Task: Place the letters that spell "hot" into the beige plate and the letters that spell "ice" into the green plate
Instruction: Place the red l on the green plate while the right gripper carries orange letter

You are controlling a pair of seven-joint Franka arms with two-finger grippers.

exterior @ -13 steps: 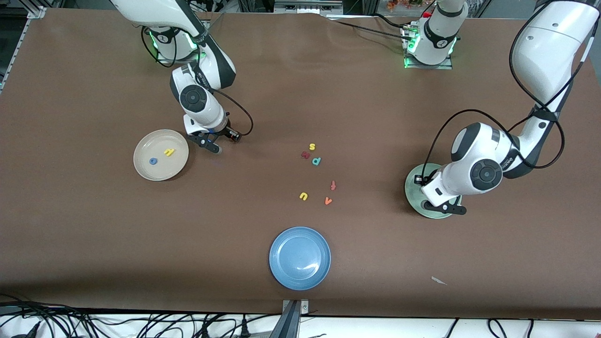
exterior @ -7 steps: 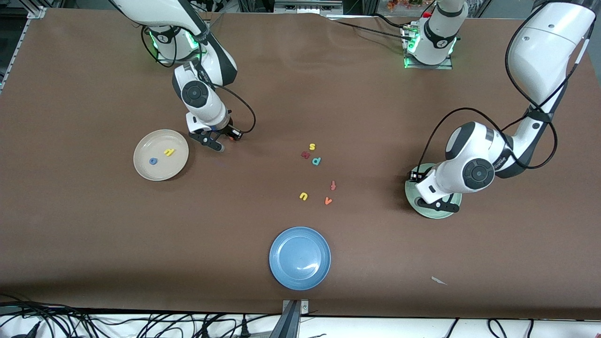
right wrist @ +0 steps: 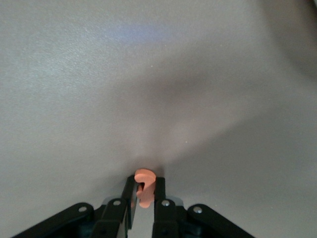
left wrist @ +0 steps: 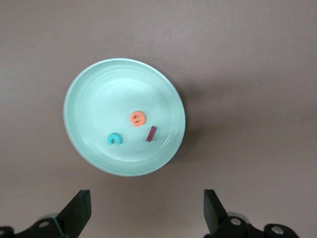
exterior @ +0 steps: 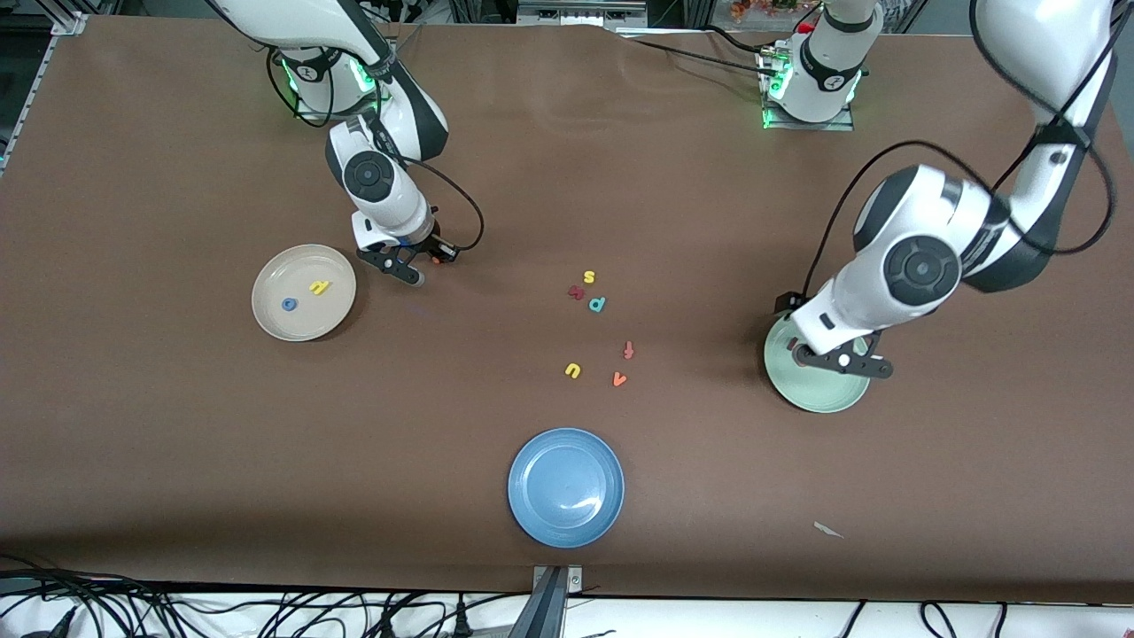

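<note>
Pinching the orange t [right wrist: 144,187], the right gripper [exterior: 409,266] hangs at the beige plate [exterior: 304,292]'s 2 o'clock; the left gripper [left wrist: 147,212] gapes wide above the green plate [left wrist: 89,99].

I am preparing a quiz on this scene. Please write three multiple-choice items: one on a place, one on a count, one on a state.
1. Where does the blue o lie?
A. in the beige plate
B. in the blue plate
C. on the bare table

2. How many letters lie in the green plate?
A. one
B. two
C. three

3. What is the state of the right gripper?
A. open over the beige plate
B. shut on the orange t
C. shut on nothing

Key:
1 A: the front view shows it beside the yellow h in that plate.
2 C: the left wrist view shows the orange e, the teal c and the dark red i.
3 B: the right wrist view shows its fingers pinching the orange letter.
</note>
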